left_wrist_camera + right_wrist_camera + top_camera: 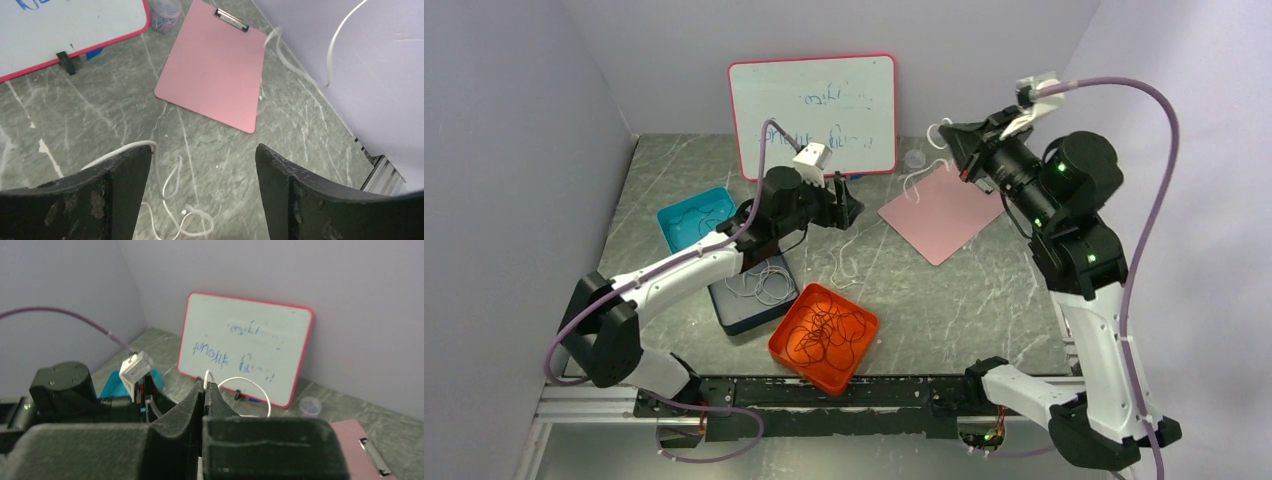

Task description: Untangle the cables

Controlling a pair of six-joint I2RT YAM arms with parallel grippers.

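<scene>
whiteboard (812,115) at back, clipboard (944,212) to its right; cables (826,332) in nearest tray (809,372), front centre.

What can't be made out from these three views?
Whiteboard writing: too small in the top view, blurred in the right wrist view.
Where the right gripper pinches the white cable: hidden by its own shut jaws, right wrist view.
Black cables in the orange tray: too small to count, top view.
Dark blue tray: far part covered by the left arm, top view.
</scene>
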